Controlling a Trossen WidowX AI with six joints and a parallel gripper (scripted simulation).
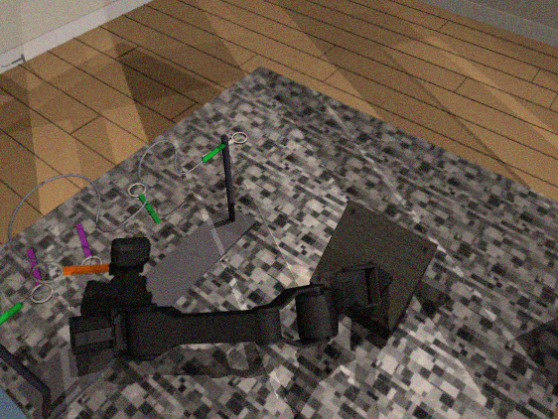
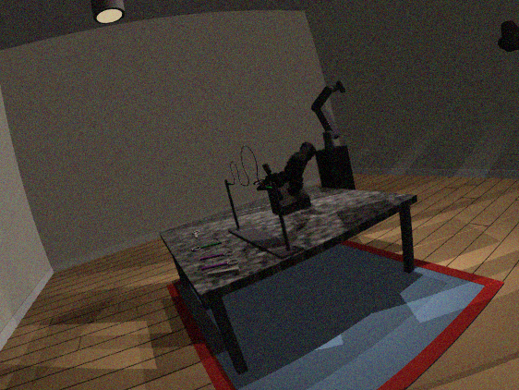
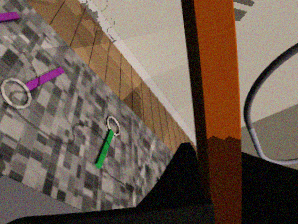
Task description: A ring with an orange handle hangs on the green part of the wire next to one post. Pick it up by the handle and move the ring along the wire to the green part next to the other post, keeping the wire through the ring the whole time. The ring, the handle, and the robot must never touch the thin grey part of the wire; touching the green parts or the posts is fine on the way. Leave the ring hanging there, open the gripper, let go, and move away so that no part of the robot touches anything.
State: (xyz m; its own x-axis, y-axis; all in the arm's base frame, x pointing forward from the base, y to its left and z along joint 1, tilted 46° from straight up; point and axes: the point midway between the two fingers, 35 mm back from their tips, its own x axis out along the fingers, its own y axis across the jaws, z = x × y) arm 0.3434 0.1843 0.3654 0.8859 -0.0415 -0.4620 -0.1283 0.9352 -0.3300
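My gripper [image 1: 110, 268] [image 3: 194, 151] is shut on the orange handle [image 1: 84, 269] [image 3: 217, 75]. The handle's pale ring is at its left end in the top view, near the wire's bend; whether it touches the wire cannot be told, and the ring is out of the wrist view. The grey wire [image 1: 74, 175] [image 3: 246, 107] rises in loops between two posts. One green part [image 1: 11, 314] is by the near post [image 1: 22, 368] [image 2: 284, 231], closer to the ring. The other green part [image 1: 213, 153] is by the far post [image 1: 228, 179] [image 2: 232, 203].
A loose green-handled ring [image 1: 150, 209] [image 3: 104, 149] and purple-handled rings [image 1: 83, 240] [image 3: 46, 78] lie on the patterned table. A grey base plate [image 1: 189, 263] joins the posts. The arm [image 1: 223, 327] reaches across from its dark mount [image 1: 382, 243].
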